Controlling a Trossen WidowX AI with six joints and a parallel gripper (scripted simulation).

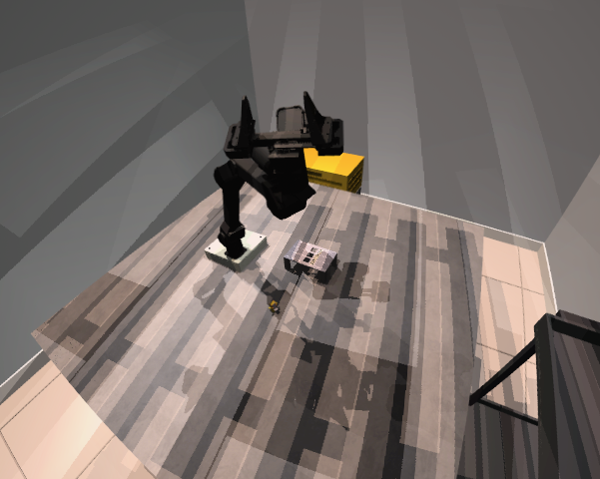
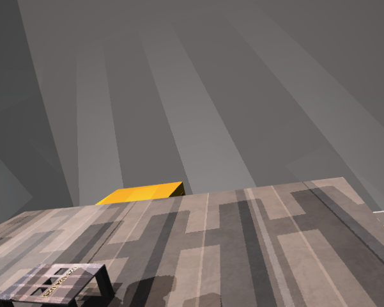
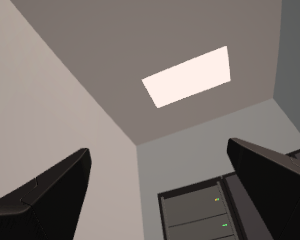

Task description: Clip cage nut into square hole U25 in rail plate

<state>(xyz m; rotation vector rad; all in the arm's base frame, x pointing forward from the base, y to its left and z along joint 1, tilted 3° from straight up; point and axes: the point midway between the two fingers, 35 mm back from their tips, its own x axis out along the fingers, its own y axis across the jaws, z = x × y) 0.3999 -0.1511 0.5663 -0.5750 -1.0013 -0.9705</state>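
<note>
Cage nut (image 1: 274,306), small, yellow-and-grey (blurry), on wood-look planks (image 1: 228,355) (image 2: 198,228).

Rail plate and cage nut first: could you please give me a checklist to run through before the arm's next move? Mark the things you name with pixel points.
1. Gripper (image 1: 276,96) (image 3: 161,150) open: ok.
2. Nothing between its fingers: ok.
3. Cage nut (image 1: 274,306) on the table (image 1: 382,329) (image 2: 202,238), outside the rail plate (image 1: 296,249) (image 2: 58,290): ok.
4. Gripper aimed down at the nut: not ok, it points upward.
5. Spring wings' orientation: cannot tell, too small.
</note>
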